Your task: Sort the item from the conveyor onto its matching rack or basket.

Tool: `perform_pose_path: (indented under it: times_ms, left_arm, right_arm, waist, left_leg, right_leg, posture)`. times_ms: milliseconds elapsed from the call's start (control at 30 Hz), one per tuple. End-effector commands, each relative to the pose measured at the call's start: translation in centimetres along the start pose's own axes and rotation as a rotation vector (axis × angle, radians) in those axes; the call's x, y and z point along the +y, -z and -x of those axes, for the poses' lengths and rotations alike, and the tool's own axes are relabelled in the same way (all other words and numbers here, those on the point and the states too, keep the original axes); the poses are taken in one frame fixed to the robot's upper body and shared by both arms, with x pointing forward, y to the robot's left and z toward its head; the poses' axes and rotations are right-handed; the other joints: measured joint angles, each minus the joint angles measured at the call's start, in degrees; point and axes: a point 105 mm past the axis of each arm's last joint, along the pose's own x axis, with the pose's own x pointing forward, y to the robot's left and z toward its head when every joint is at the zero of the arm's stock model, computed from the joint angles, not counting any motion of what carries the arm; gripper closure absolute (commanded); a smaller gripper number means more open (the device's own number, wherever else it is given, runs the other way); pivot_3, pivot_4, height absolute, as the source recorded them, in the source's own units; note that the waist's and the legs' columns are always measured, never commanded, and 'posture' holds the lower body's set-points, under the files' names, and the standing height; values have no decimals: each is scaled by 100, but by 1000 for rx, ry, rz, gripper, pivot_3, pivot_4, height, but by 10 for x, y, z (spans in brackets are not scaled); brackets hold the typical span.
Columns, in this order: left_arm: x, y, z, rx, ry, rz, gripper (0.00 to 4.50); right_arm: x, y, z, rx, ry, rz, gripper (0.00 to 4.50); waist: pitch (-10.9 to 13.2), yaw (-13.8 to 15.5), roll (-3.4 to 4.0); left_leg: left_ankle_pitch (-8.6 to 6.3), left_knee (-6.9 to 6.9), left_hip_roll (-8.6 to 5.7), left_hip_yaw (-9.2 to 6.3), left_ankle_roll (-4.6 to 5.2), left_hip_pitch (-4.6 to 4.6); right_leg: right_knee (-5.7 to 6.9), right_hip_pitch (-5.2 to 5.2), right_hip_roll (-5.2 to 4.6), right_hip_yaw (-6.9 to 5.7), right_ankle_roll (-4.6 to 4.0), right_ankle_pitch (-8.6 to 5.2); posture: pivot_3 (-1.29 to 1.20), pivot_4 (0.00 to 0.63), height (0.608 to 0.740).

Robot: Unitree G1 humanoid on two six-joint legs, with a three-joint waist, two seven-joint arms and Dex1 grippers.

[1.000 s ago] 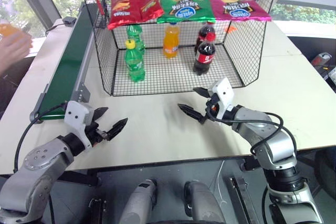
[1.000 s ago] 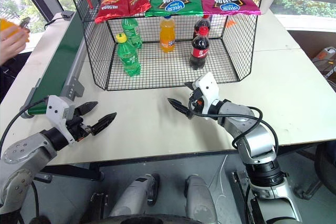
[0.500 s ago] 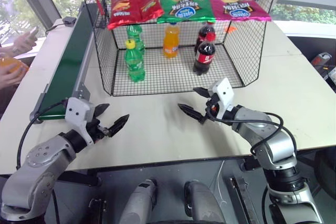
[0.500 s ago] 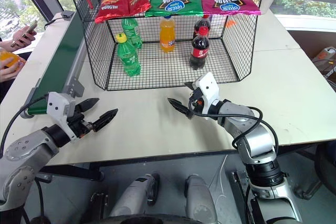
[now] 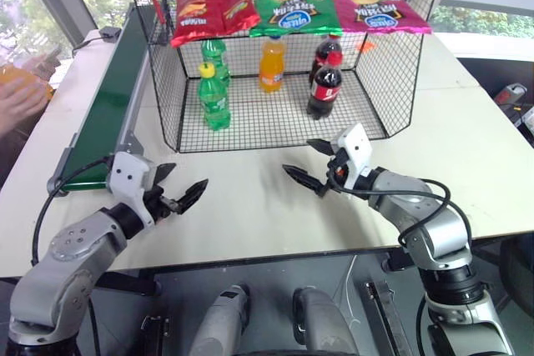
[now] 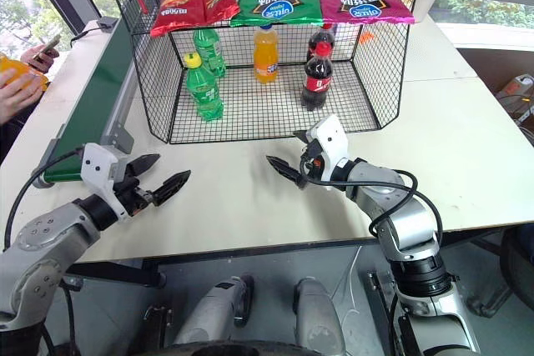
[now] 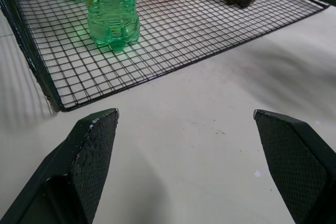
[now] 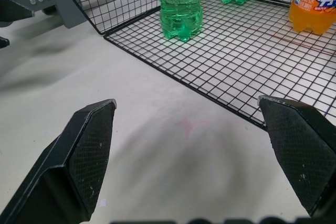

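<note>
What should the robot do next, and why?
Probably wait with both open hands, left and right, over the table. The conveyor carries nothing here, and a person's hand beside it holds something orange.

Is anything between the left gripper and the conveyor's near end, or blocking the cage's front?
Nothing visible. Bare table separates the left gripper from the conveyor. The front of the cage is open; its mesh side wall faces the belt.

Silver-grey jointed arms, white wrist blocks, looping black cables, black textured pointed jaws.
</note>
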Motion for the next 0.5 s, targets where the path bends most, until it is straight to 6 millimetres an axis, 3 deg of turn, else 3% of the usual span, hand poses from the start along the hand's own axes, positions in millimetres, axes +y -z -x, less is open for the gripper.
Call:
perform_pose_path:
  times_ms: [33,500]
  left_arm:
    - [-5,-11,0,-38,10,-35,206]
    - [5,-14,5,-29,-39,-9,206]
  right_arm:
    - [4,-15,5,-45,-13,33,0]
    - [7,-15,5,-39,-44,37,0]
  waist:
    - [0,-1,0]
    - [0,0,0]
  left_leg:
    - [0,0,0,0,0,0]
    - [1,0,0,0,1,0]
  right_leg:
    - [0,0,0,0,0,0]
    - [0,0,0,0,0,0]
  posture:
    - [0,150,739]
    - [0,150,739]
